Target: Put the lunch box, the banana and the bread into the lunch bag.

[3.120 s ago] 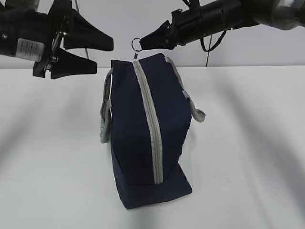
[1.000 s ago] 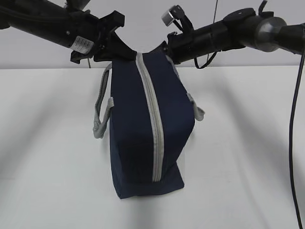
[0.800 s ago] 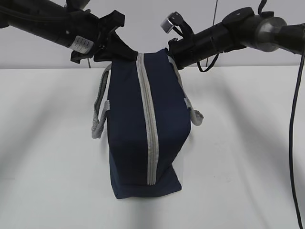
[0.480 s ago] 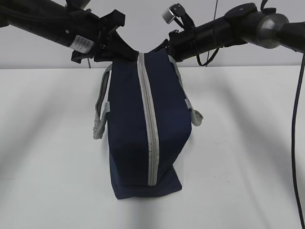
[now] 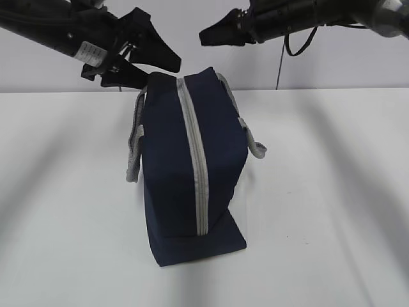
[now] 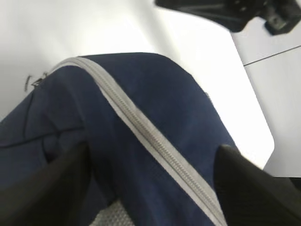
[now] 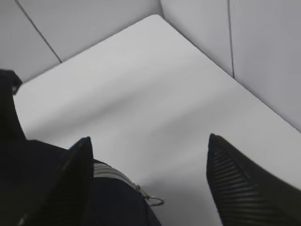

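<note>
Soft, light lunch bag [image 5: 192,173] zipped shut below both released tools [image 5: 137,54] [image 5: 214,33]; best taken by ring pull [image 7: 154,201].

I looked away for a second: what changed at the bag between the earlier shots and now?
Both grippers let go of the bag's top end and lifted clear: left gripper up and left, right gripper up, both open now. The bag settled slightly, ring pull hanging free. The zipper stays closed; the bag stays standing on the table.
</note>
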Tool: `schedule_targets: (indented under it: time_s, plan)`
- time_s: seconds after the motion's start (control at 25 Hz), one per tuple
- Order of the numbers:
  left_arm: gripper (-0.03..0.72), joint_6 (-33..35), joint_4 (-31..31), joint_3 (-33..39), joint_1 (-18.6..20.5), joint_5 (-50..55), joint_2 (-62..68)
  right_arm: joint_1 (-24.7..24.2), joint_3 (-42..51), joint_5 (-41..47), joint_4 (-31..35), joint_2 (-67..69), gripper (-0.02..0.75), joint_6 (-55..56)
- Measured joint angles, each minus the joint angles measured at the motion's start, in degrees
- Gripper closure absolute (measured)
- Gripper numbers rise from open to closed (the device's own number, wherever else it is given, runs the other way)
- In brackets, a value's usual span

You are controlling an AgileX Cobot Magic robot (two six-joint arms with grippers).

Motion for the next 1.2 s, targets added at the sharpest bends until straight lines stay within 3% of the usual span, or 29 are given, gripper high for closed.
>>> schedule_targets:
  time_s: [0.16,0.44,0.6,0.72,0.96,1.2]
  plan:
    - [0.165,0.0,3.03,0.0,2.99,0.15,-1.66,-1.6,-4.23,0.32,-2.55,0.0,0.182,17.49]
    - [0.177,-7.61,17.8,0.0,3.98,0.08,-7.17,-1.51,-4.44,1.07,-20.26,-5.08,0.181,39.14]
    - [0.205,-12.75,24.53,0.0,3.98,1.72,-9.1,-1.04,-0.79,1.3,-25.49,-11.11,0.181,46.35]
    - [0.216,-16.37,28.11,0.0,3.98,3.39,-9.68,0.18,4.63,1.53,-30.15,-16.49,0.179,49.64]
    - [0.221,-19.18,28.91,0.88,3.98,6.63,-10.55,2.13,20.1,1.82,-37.92,-25.83,0.178,52.59]
    - [0.251,-21.22,34.38,8.89,3.98,6.58,-16.29,2.13,35.22,1.82,-43.94,-35.29,0.178,52.82]
